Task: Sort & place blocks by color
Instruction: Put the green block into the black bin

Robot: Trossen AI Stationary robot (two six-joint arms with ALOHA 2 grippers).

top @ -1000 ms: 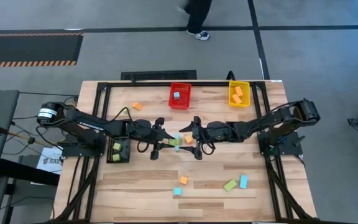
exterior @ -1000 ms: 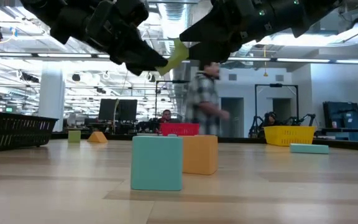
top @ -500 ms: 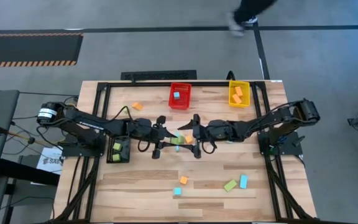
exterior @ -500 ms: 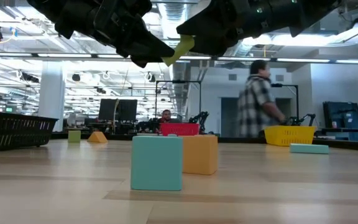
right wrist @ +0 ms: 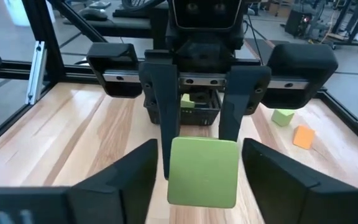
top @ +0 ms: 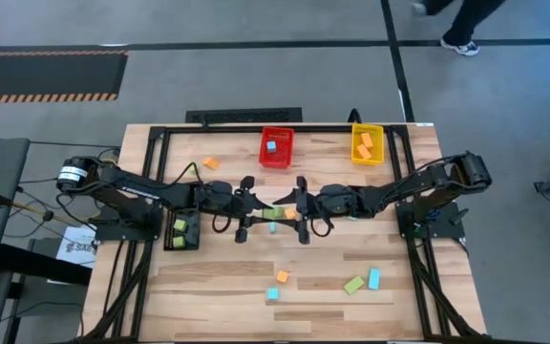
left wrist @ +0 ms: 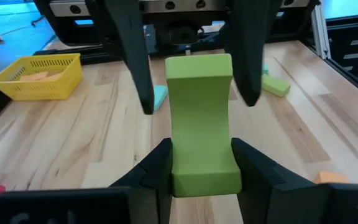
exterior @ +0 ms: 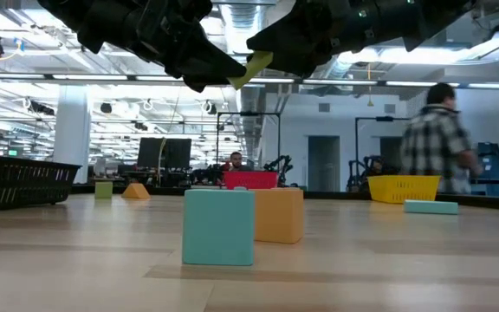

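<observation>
A lime green bar (left wrist: pixel 201 118) hangs in the air above the table's middle, between my two grippers (top: pixel 273 212). My left gripper (left wrist: pixel 204 163) is shut on it. My right gripper (right wrist: pixel 201 180) faces it from the table's right, open; its fingers (left wrist: pixel 135 68) stand on either side of the bar's far end without touching. In the low view the bar (exterior: pixel 252 68) shows tilted, high above the table. Other blocks lie loose: an orange one (top: pixel 211 163), an orange (top: pixel 282 277) and a light blue one (top: pixel 272 294), and a green (top: pixel 354 284) beside a light blue one (top: pixel 373 278). My left gripper pinches the green bar between its two fingers (left wrist: pixel 157 171) at the end nearest its wrist (left wrist: pixel 205 177). It comes level from the table's left, and the bar sticks out forward along the fingers. The bar is lifted clear of the table.
At the far edge stand a red bin (top: pixel 276 148) with a light blue block in it and a yellow bin (top: pixel 367 143) with orange blocks. A black bin (top: pixel 180 231) holding green blocks sits under the left arm. A person walks in the room beyond the table.
My left gripper has carried the green bar slightly up and toward the right gripper, and the bar has stayed in its hold. The person behind the table has walked off to the right.
</observation>
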